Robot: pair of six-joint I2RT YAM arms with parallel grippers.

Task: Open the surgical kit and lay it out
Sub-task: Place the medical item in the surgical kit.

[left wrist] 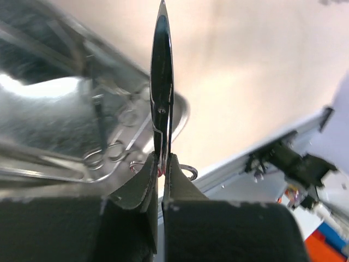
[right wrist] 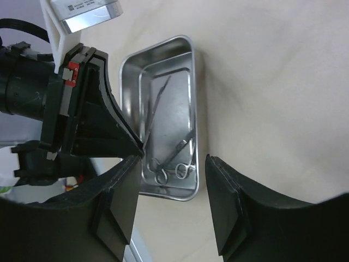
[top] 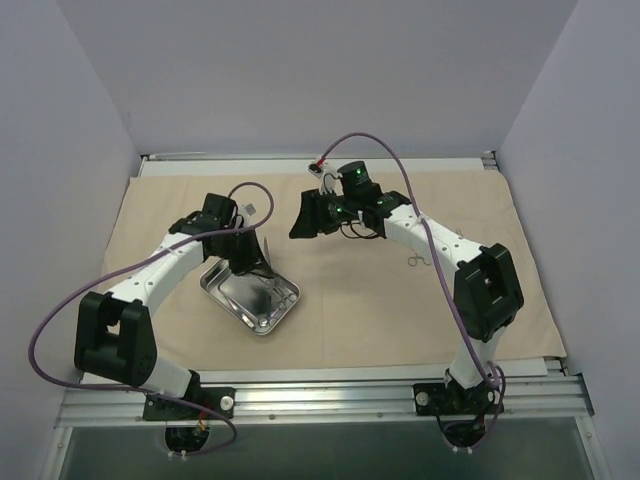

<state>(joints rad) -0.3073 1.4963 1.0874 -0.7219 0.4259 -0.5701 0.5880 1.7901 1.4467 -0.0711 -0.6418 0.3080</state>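
Note:
The beige cloth wrap (top: 400,320) lies spread flat over the table. The steel tray (top: 284,314) sits on it left of centre, with a few ring-handled instruments (right wrist: 173,158) inside. My left gripper (top: 256,263) hovers over the tray's far side. In the left wrist view it (left wrist: 162,162) is shut on one slim instrument (left wrist: 162,82), blade pointing away and rings by the pads. My right gripper (top: 298,216) is open and empty above the cloth, beyond the tray. In its wrist view (right wrist: 172,164) the tray (right wrist: 197,82) lies below it. Another instrument (top: 418,262) lies on the cloth at right.
A metal frame rail (top: 320,385) runs along the near table edge, past the cloth's front border. Grey walls close in the back and both sides. Purple cables (top: 60,310) loop off both arms. The left arm's gripper body (right wrist: 82,109) is close beside my right gripper.

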